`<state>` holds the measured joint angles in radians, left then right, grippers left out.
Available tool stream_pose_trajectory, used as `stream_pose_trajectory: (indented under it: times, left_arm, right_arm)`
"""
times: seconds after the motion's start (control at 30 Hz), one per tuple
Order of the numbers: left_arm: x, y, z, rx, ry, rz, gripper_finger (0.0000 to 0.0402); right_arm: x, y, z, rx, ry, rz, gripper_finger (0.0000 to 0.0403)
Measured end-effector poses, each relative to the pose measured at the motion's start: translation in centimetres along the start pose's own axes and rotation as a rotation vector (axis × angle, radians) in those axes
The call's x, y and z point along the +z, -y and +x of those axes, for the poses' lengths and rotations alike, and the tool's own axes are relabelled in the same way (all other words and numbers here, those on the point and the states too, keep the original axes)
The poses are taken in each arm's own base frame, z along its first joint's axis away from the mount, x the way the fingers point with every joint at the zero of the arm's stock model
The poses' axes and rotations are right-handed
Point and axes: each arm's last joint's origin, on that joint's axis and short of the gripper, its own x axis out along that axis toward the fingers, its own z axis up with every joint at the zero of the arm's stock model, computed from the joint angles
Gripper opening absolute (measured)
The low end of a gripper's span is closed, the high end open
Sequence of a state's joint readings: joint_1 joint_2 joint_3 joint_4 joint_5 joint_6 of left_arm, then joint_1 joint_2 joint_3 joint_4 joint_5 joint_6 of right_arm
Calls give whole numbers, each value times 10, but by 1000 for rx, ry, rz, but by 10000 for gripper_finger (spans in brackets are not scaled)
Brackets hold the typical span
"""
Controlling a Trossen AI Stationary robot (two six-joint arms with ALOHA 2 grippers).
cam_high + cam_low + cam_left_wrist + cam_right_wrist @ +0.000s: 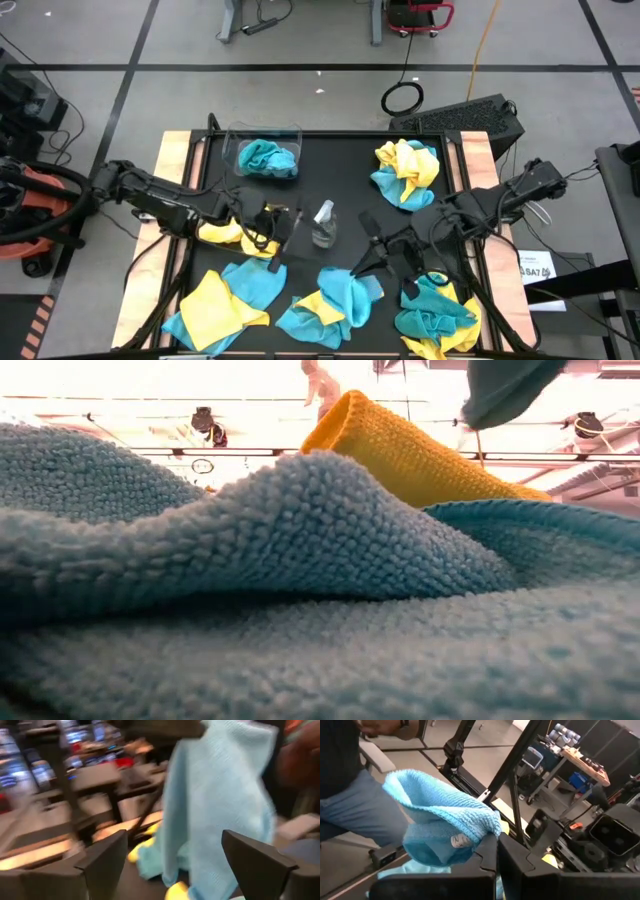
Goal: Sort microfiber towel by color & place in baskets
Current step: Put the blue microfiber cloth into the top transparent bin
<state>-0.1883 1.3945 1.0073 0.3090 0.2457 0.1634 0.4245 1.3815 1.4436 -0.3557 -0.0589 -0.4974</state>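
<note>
- My right gripper (496, 851) has its jaws pressed onto a teal towel (445, 827), right of the spray bottle (323, 224).
- My left gripper (175, 860), jaws spread, is left of the bottle.
- I think the draped towel could snag on the way to the basket (262, 135) beyond the bottle.

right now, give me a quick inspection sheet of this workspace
surface: black mat on a wooden table.
job's things: blue towel in the clear basket; mixed yellow and blue piles elsewhere; only one basket discernible.
clutter: spray bottle mid-mat.
grippers: left gripper open, empty; right gripper shut on a blue towel.
cables: coiled cable on the floor.
surroundings: a seated person's leg near the table.
</note>
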Motion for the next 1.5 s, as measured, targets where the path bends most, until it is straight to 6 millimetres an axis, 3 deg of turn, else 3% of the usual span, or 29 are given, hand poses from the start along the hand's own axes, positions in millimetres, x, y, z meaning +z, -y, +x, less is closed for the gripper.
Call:
stream_pose_trajectory:
  times: [0.47,0.67,0.83,1.03,1.1,1.27,1.4,1.5]
  left_arm:
    - [-18,-3,39,-341,29,-86,334]
    - [-17,-4,52,-341,38,-72,321]
    - [-12,-4,52,-327,92,-7,238]
    - [-17,-7,51,-310,57,58,58]
    - [-19,-9,51,-301,41,64,19]
    - [-19,-13,45,-260,-14,57,16]
    - [-13,-16,28,-154,-129,103,15]
    - [5,-19,8,-53,-139,164,14]
  right_arm:
    - [-2,29,32,-12,-17,-85,0]
    - [-3,37,30,-33,-25,-89,0]
    - [-5,36,30,-27,-44,-85,0]
    - [-5,35,30,-26,-47,-64,0]
    - [-6,35,30,-26,-55,-52,0]
    - [-8,36,30,-132,-138,-20,33]
    - [-10,30,24,-203,-243,5,92]
    - [-8,22,17,-225,-306,20,145]
